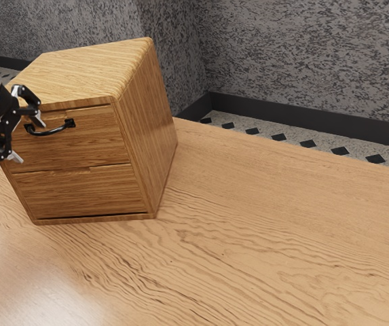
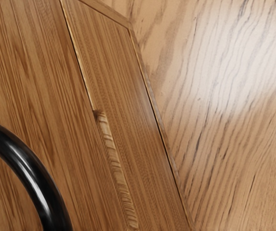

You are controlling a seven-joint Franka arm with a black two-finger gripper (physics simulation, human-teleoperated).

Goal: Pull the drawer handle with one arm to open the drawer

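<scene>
A wooden cabinet (image 1: 142,115) stands on the table at the exterior view's left, with two drawers in its front. The upper drawer (image 1: 89,144) carries a black curved handle (image 1: 53,128) and its front looks flush with the cabinet. My gripper (image 1: 26,134) is at the handle's left end, open, with one finger above that end and one below it; neither visibly presses on the bar. In the wrist view the black handle (image 2: 29,180) arcs close under my hand, over the upper drawer front (image 2: 27,86).
The lower drawer (image 1: 79,191) has no visible handle; its front (image 2: 123,125) shows in the wrist view beside the table. The wooden table (image 1: 262,231) spreads wide toward the exterior view's right. A dark speckled wall (image 1: 303,47) and tiled floor lie behind.
</scene>
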